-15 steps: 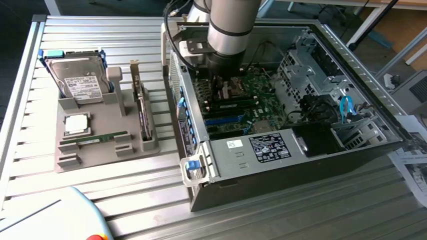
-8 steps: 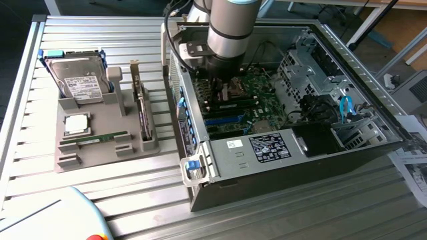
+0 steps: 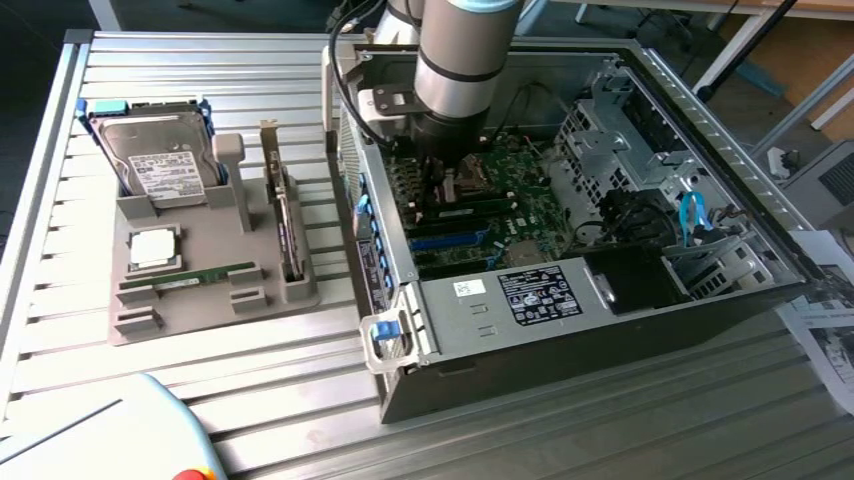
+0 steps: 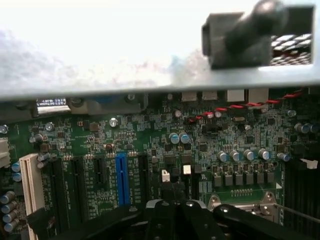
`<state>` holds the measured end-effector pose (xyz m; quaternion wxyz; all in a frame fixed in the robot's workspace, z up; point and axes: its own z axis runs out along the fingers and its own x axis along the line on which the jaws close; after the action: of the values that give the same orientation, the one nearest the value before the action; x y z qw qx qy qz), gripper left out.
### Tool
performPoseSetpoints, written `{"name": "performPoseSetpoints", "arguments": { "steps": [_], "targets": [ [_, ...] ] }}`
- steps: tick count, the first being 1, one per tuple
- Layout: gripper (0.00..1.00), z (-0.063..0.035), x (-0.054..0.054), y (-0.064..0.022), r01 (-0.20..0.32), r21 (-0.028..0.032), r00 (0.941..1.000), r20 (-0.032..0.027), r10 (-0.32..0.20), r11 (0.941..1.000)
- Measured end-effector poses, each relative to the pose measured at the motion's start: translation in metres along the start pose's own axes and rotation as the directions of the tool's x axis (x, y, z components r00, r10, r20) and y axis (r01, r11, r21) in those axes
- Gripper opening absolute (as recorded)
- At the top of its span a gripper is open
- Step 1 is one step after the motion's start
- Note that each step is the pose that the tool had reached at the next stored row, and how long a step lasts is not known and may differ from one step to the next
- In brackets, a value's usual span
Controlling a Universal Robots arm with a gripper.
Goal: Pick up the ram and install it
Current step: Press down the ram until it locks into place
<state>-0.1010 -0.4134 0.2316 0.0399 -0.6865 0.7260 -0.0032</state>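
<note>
In the exterior view, the arm (image 3: pixel 461 60) reached down into the open case (image 3: pixel 694 290), over the motherboard (image 3: pixel 514 215). The ram (image 3: pixel 187 277) lay in the grey holder (image 3: pixel 200 300), well apart.

In the wrist view, the gripper (image 4: pixel 172 210) hung just above the motherboard (image 4: pixel 150 135); whether it was clenched I cannot tell.

The ram (image 3: pixel 187 277) lies on the holder (image 3: pixel 200 300), beside the computer case (image 3: pixel 534 330).
</note>
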Motion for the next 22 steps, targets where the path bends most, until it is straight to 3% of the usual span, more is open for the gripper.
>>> {"name": "performPoseSetpoints", "arguments": {
  "steps": [5, 11, 13, 18, 19, 22],
  "targets": [
    [0.11, -0.0151, 0.000, -0.0006, 0.000, -0.0010, 1.0000, -0.0023, 0.000, 1.0000],
    [0.11, -0.0477, -0.002, -0.0026, 0.000, -0.0010, 1.0000, -0.0027, 0.000, 1.0000],
    [0.11, -0.0476, -0.002, -0.0051, 0.000, -0.0027, 1.0000, -0.0026, 0.000, 1.0000],
    [0.11, -0.0459, -0.004, -0.0308, -0.001, -0.0287, 1.0000, -0.0042, 0.001, 0.9996],
    [0.11, -0.0453, -0.004, -0.0409, -0.002, -0.0393, 1.0000, -0.0049, 0.002, 0.9992],
    [0.11, -0.0444, -0.005, -0.0555, -0.003, -0.0555, 1.0000, -0.0059, 0.002, 0.9985]
  ]
}}
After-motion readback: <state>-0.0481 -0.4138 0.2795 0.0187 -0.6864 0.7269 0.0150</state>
